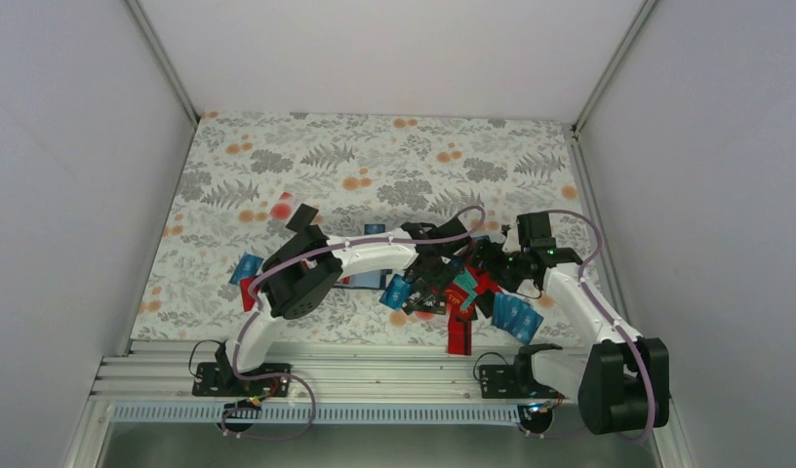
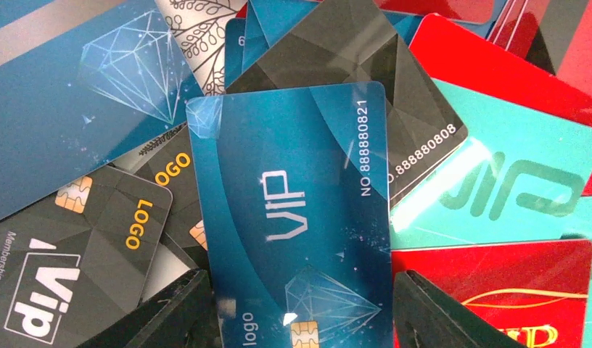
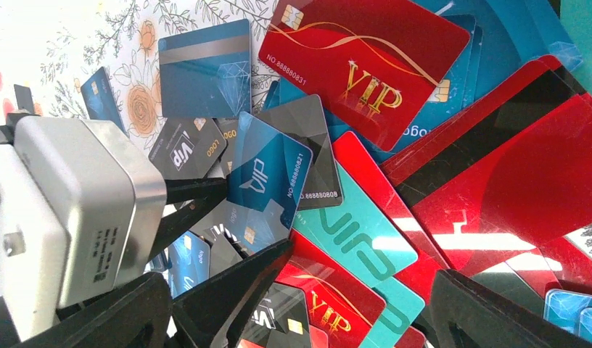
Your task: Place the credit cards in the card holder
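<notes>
At the bottom edge of the left wrist view, the left claw [image 2: 300, 290] has its two fingers [image 2: 170, 319] apart, one at each long edge of a blue VIP card [image 2: 293, 210], at its chip end. They sit at the edges or just beside them; whether they press the card I cannot tell. The card lies on top of the heap, overlapping a black card [image 2: 75, 268] at lower left, a red card [image 2: 496, 290] at lower right and a teal card [image 2: 511, 181] at right.

The step in hand, as I judge it, is picking this one card off the pile. To do it well, the fingers should meet both long edges squarely, low enough to catch the thin rim without also catching the black card beneath. A light squeeze suits, since thin plastic pinched edgewise may bow and spring out. Lifting the chip end first should peel it from its neighbours.

In the right wrist view the right claw [image 3: 300, 304] hangs wide apart over the same heap, holding nothing.

In the top view the credit cards [image 1: 443, 292] cluster at centre right of the flowered table [image 1: 375, 166]. The card holder I cannot pick out surely; a dark blue rectangle [image 1: 367, 279] half under the left forearm may be it.
</notes>
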`<state>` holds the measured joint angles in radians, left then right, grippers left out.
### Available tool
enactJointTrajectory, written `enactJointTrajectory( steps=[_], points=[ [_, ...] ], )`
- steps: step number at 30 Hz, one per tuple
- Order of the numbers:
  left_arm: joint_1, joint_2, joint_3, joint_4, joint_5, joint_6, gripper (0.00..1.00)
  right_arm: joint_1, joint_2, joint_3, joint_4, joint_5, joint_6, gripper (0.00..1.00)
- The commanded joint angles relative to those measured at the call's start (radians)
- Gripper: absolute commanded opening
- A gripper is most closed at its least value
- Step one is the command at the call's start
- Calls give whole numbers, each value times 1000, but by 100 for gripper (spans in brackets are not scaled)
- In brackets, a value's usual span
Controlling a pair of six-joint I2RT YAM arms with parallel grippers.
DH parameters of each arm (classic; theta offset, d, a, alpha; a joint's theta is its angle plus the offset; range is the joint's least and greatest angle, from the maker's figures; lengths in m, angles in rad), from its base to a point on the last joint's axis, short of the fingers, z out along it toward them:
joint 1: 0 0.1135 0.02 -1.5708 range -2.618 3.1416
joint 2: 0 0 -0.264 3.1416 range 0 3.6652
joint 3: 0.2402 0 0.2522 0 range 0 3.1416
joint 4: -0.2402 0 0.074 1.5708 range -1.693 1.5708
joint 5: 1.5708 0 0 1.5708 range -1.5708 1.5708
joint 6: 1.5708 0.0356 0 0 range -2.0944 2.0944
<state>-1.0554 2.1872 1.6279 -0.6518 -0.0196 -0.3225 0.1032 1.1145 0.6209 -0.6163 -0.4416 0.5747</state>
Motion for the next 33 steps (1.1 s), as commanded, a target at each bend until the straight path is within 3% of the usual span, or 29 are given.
enactJointTrajectory(
  steps=[1,25,33],
  points=[
    [-7,47,-13,-23,-20,-7,60,-7,10,-7,20,-7,-12,90],
    [39,-165,-156,129,78,-70,54,-8,9,-18,65,-13,19,90],
    [32,-75,-48,68,67,-51,75,-9,12,-23,73,-22,18,90]
  ],
)
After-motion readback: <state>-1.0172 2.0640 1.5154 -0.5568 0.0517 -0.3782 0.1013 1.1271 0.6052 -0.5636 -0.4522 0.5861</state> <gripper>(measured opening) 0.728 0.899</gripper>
